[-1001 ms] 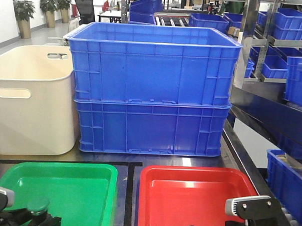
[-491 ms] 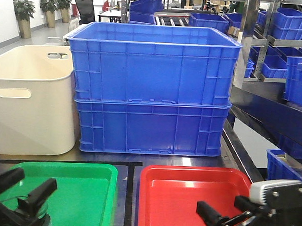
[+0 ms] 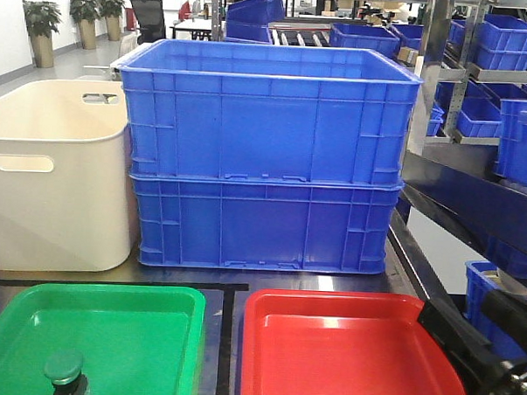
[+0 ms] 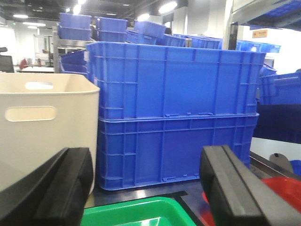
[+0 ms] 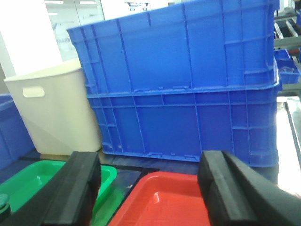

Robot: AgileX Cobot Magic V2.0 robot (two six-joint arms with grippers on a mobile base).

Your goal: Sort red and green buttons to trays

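front view shows the green button [image 3: 64,369] sitting in the green tray [image 3: 144,328]; both wrist views show jaws spread wide, empty.

Both wrist views show the same build: the left gripper [image 4: 146,188] and the right gripper [image 5: 148,190] each have two thick, matte black fingers with blocky, rounded outer edges. A raised ridge runs lengthwise along the right-hand finger [image 4: 235,186] in the left wrist view. In the front view, the right gripper with its matte black fingers shows at the lower right corner.
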